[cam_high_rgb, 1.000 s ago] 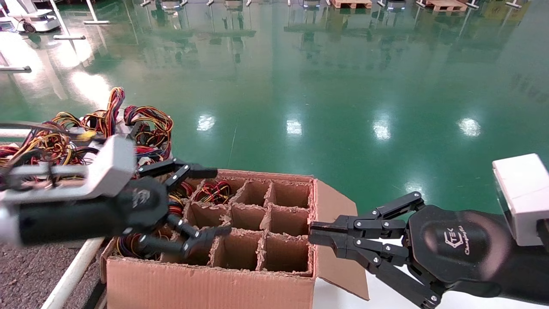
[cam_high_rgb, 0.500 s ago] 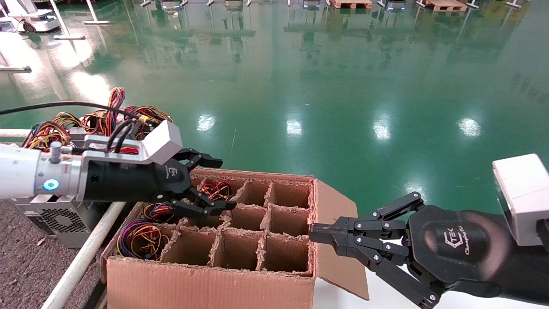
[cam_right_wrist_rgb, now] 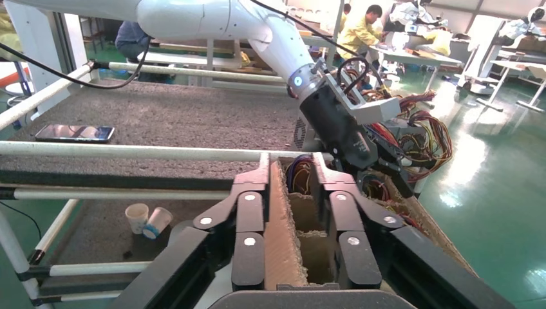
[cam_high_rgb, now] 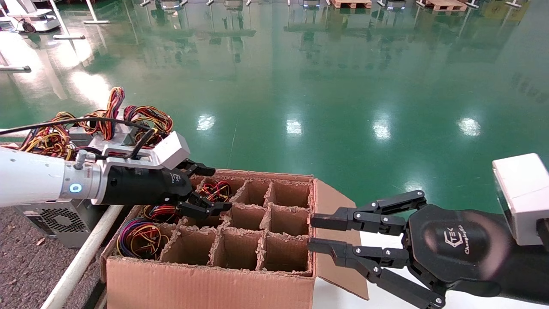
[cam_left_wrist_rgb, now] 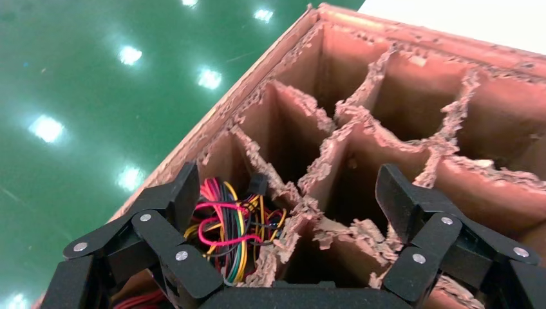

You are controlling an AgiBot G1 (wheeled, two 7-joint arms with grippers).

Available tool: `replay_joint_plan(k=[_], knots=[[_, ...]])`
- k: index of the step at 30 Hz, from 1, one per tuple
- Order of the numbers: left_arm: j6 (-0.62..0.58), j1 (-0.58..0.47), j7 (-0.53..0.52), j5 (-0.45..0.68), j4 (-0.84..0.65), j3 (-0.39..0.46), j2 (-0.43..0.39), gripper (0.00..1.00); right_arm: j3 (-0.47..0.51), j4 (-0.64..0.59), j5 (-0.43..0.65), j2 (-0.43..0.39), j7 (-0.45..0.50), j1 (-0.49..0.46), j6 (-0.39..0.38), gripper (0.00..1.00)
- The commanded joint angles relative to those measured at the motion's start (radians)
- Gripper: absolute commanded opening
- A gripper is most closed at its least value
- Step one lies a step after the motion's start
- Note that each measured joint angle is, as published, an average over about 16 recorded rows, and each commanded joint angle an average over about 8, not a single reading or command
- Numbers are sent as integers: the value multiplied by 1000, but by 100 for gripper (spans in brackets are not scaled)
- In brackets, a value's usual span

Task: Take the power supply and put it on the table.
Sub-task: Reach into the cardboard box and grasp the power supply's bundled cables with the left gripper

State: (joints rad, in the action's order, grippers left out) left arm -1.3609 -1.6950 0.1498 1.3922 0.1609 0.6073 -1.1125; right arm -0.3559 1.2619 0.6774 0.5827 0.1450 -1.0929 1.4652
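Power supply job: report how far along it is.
Done: several power supplies stand on the table, and most cells of the box are empty. In hand: nothing is gripped. The left gripper hangs over the box's far-left cells, jaws open. The right gripper is at the box's right wall, jaws slightly open. Left: four cells show wire bundles, so those supplies likely need lifting out.

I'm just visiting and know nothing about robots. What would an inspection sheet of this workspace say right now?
Surface: dark speckled table edged by a white rail.
Job's things: several power supplies on the table; wire bundles in the divided cardboard box.
Clutter: phone, two paper cups.
Tools: left tool open over the box's left cells; right tool slightly open at the box's right wall.
Cables: black cable along the left arm.
Surroundings: glossy green floor.
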Motion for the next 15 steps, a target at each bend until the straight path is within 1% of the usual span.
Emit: replay_joint_plan(k=[1, 4, 5, 6, 7, 12, 13, 14, 15], knots=[[13, -5, 12, 2, -34, 0, -9, 100, 0, 0, 0, 0, 0, 0, 0, 100], [39, -5, 29, -2, -64, -4, -15, 100, 0, 0, 0, 0, 0, 0, 0, 100], [48, -4, 33, -4, -73, -5, -18, 97, 0, 0, 0, 0, 0, 0, 0, 100], [57, -3, 37, -6, -82, -7, -20, 89, 0, 0, 0, 0, 0, 0, 0, 100], [66, -2, 40, -8, -90, -8, -23, 78, 0, 0, 0, 0, 0, 0, 0, 100], [109, 4, 50, -13, -118, -12, -39, 16, 0, 0, 0, 0, 0, 0, 0, 100], [116, 6, 52, -14, -122, -13, -42, 7, 0, 0, 0, 0, 0, 0, 0, 100], [123, 7, 54, -14, -126, -13, -44, 2, 0, 0, 0, 0, 0, 0, 0, 100], [130, 9, 55, -15, -130, -14, -46, 0, 0, 0, 0, 0, 0, 0, 0, 100]])
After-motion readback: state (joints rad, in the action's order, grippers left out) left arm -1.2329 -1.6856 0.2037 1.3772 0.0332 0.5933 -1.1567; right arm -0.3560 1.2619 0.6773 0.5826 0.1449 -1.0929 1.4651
